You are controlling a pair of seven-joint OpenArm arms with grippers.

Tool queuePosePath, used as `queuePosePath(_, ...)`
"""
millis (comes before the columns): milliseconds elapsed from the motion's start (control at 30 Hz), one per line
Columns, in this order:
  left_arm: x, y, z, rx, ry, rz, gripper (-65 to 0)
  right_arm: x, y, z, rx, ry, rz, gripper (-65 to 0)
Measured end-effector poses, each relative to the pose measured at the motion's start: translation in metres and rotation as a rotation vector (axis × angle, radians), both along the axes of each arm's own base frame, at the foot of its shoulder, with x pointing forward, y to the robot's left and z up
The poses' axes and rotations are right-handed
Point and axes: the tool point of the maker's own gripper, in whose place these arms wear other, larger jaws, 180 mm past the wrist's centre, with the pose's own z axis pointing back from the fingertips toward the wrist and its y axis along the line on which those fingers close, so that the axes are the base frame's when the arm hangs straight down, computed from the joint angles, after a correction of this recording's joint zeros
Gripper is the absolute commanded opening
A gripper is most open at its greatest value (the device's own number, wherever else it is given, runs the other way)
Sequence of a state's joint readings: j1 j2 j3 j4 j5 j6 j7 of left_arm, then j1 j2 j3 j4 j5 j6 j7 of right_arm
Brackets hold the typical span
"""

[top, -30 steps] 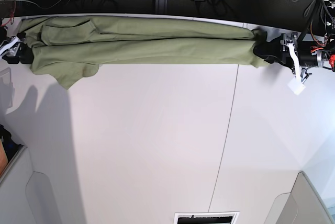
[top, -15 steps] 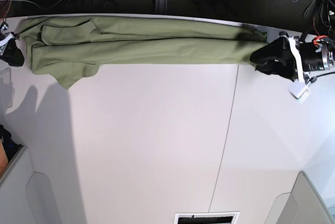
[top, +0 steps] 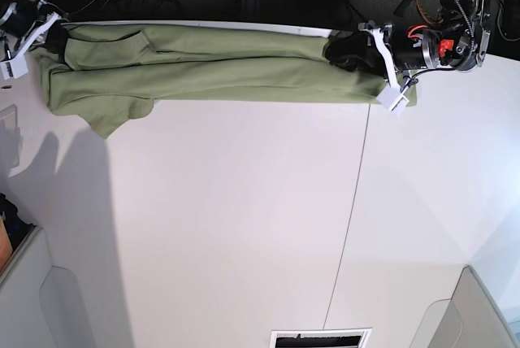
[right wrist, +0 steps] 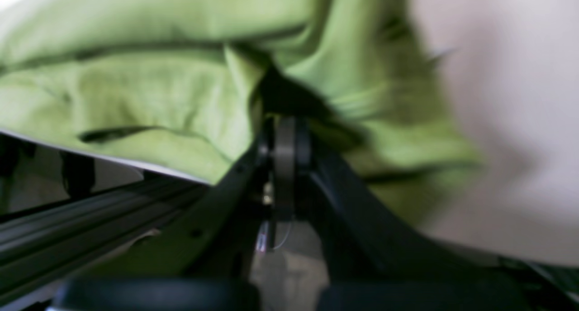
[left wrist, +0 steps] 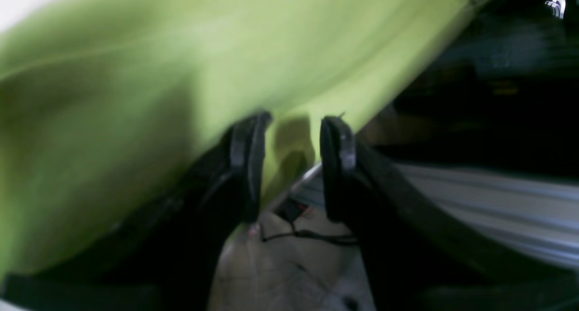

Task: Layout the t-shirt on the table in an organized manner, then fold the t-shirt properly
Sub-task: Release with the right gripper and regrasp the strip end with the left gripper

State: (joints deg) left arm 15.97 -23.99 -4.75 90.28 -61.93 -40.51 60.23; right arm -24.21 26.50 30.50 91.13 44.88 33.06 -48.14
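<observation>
Along the far edge of the table (top: pixel 244 226) the t-shirt (top: pixel 219 67) is stretched out in a long folded band. At one end, the left gripper (left wrist: pixel 289 166) is seen with its jaws parted, cloth lying between them. At the other end, the right gripper (right wrist: pixel 285 143) is fully closed, with the edge of the cloth clamped.

Left arm (top: pixel 422 49): black and silver housing, red part, white bracket, loose cables. Left pincer (left wrist: pixel 291 164): two black curved fingers with flat pads. Right pincer (right wrist: pixel 285 161): black fingers, grey pads.
</observation>
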Motion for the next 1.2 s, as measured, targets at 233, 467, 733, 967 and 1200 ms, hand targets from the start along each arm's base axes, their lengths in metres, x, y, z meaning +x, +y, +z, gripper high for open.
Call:
queuePosePath(233,0.041,0.0,-0.007,0.038,-0.057,-0.005,-43.5,0.044,0.021,-0.01,0.066,-0.051,0.034,-65.0)
queuePosePath(467,0.066,0.007,0.0,0.089,-0.099,-0.01,-43.5,0.073,0.021,0.0,0.046,-0.077,0.051,-65.0)
queuePosePath(733,0.077,0.007,0.011,0.083,-0.085,-0.034,-43.5,0.078,0.023,0.018,0.051,-0.098,0.077,-65.0)
queuePosePath(967,0.085,-0.005,0.037,0.072,-0.155,-0.08,-43.5,0.099,0.02,0.074,0.009,-0.261,0.095,-65.0)
queuePosePath(1200,0.087,-0.009,0.046,0.073,-0.188,-0.093,-43.5,0.141,-0.008,0.116,-0.072,-0.432,0.01,-39.1)
